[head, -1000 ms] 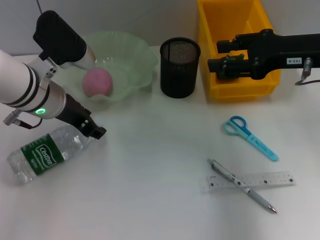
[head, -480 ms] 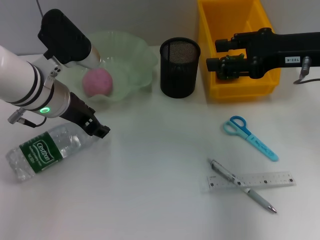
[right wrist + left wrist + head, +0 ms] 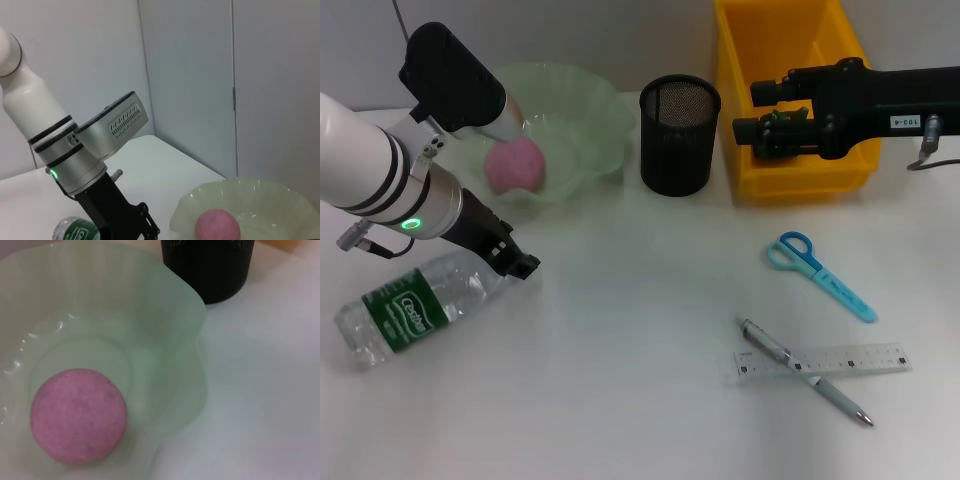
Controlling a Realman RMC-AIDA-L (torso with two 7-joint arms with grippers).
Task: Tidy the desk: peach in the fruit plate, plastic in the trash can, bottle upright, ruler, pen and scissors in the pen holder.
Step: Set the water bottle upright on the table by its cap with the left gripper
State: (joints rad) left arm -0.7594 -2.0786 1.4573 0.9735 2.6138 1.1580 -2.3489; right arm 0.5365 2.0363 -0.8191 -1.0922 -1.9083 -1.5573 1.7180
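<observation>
The clear plastic water bottle [image 3: 415, 305], lying at eight o'clock with the open left gripper at its neck, has been nudged slightly, so uprighting is judged barely begun.

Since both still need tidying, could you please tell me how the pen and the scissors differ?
The slim silver pen lies across the clear plastic ruler; the light-blue scissors lie alone, touching nothing. The pen is longer and thinner. Both rest flat on the white desk, outside the black mesh pen holder.

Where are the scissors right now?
In the head view, the blue scissors lie flat on the robot's right, between the yellow bin and the crossed pen and ruler.
</observation>
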